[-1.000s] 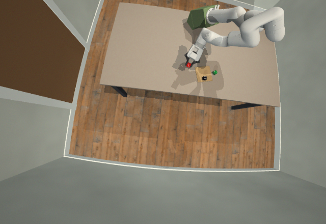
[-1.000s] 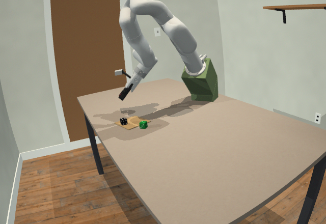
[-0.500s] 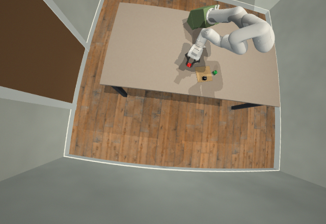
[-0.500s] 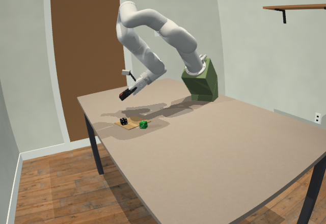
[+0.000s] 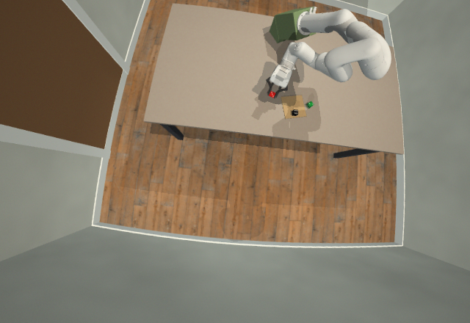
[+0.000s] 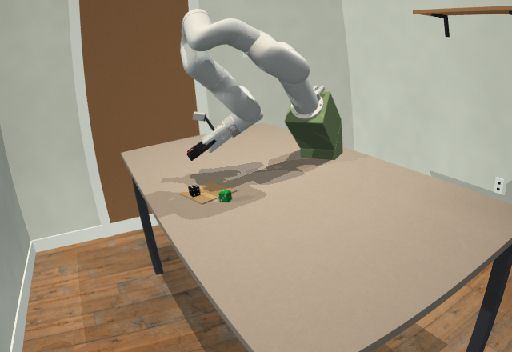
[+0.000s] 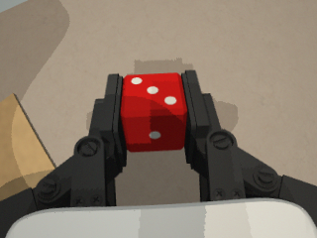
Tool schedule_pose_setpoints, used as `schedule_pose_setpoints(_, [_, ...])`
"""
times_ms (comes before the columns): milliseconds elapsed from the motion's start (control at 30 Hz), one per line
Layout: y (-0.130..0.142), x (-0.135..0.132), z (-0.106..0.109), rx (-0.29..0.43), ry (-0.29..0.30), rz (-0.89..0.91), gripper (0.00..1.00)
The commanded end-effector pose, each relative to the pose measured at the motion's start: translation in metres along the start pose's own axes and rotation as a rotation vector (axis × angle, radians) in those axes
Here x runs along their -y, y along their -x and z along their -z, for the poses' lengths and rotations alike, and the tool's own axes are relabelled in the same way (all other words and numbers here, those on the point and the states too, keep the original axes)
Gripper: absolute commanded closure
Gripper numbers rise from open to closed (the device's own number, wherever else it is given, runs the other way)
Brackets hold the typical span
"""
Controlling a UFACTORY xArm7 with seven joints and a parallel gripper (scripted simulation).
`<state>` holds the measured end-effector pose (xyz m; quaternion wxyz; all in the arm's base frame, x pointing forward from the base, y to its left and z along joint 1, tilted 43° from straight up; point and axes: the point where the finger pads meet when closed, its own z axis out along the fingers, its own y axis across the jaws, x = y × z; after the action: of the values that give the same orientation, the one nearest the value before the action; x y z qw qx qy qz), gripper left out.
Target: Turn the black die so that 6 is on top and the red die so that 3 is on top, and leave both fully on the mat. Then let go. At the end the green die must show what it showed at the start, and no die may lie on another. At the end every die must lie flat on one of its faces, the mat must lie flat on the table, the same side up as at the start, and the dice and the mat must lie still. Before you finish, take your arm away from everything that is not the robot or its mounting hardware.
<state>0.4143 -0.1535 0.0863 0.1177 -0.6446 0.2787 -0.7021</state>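
My gripper [image 5: 272, 93] [image 6: 190, 154] [image 7: 153, 92] is shut on the red die [image 5: 272, 94] [image 7: 154, 94] and holds it above the table, tilted forward, to the left of the mat in the top view. The wrist view shows the red die's 3 face and, nearer the palm, its 1 face. The black die [image 5: 294, 112] [image 6: 194, 190] sits on the tan mat [image 5: 288, 102] [image 6: 203, 200] [image 7: 15, 144]; its top number is too small to read surely. The green die [image 5: 310, 104] [image 6: 225, 195] stands beside the mat, at its right edge in the top view.
The mat and dice lie near the long edge of the table [image 5: 212, 65] [image 6: 330, 224] opposite the arm. The arm's green base [image 5: 285, 26] [image 6: 316, 133] stands at the other long side. The arm's shadows fall across the table and mat. A wall shelf [image 6: 462, 10] is at the upper right.
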Motion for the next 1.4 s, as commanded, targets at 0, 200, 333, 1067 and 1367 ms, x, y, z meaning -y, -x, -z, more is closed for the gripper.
schedule_pose_setpoints(0, [0.009, -0.001, -0.005, -0.002, 0.001, 0.001, 0.73])
schedule_pose_setpoints(200, [0.022, -0.001, -0.012, -0.002, 0.001, 0.001, 0.73])
schedule_pose_setpoints(333, [0.035, -0.001, -0.018, -0.002, 0.001, 0.001, 0.73])
schedule_pose_setpoints(1067, [0.055, -0.001, -0.029, -0.002, 0.001, 0.001, 0.73])
schedule_pose_setpoints(1367, [0.055, -0.001, -0.029, -0.002, 0.001, 0.001, 0.73])
